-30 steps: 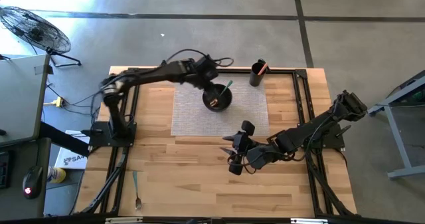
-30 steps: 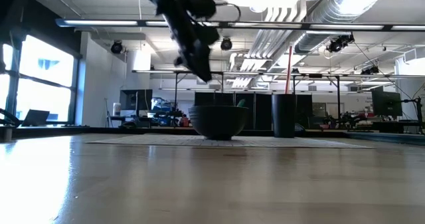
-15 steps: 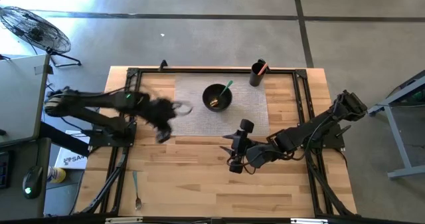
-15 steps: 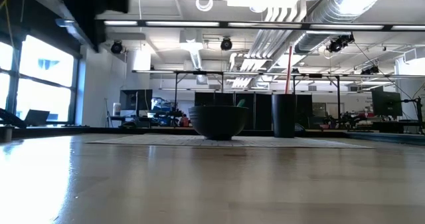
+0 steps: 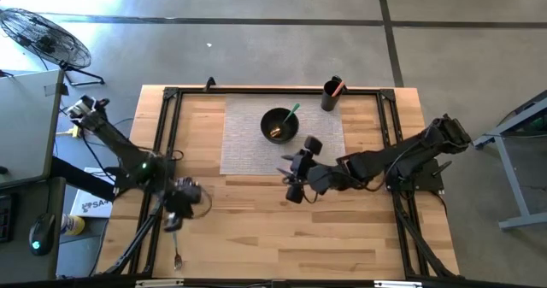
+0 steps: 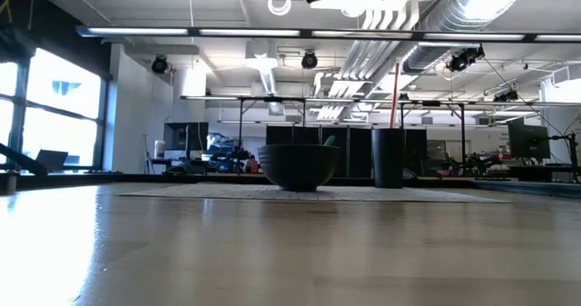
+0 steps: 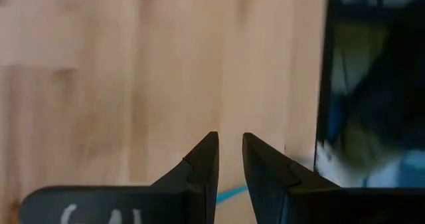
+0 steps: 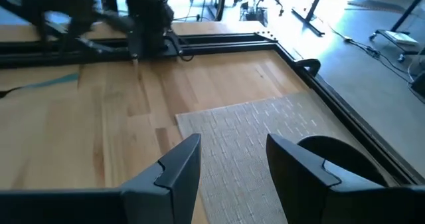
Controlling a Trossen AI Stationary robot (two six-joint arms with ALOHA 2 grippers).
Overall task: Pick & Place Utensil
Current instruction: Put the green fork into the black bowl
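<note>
A fork [image 5: 176,247] with a teal handle lies flat on the wood near the table's left near corner. A sliver of that handle [image 7: 232,195] shows between my left fingers. My left gripper [image 5: 173,222] [image 7: 230,151] hovers just beyond the fork's handle end, pointing down, with a narrow gap between its fingers. My right gripper [image 5: 291,179] [image 8: 232,154] hangs part open over the mat's near edge, short of the black bowl [image 5: 279,124] [image 6: 298,167]. A green-handled utensil [image 5: 292,112] leans in the bowl. A dark cup [image 5: 331,94] [image 6: 388,158] holds a red utensil [image 6: 395,93].
A grey woven mat [image 5: 248,147] lies under the bowl at the table's far middle. A black frame rail [image 5: 167,134] runs along the table's left side, another [image 5: 397,134] along the right. Bare wood [image 5: 282,237] spreads across the near half.
My left arm has swung away from the bowl, across the table toward its left near corner, and now hangs over the fork's handle end. My right gripper has moved toward the far edge and a little left, closer to the bowl. Bowl, cup and fork have stayed put.
</note>
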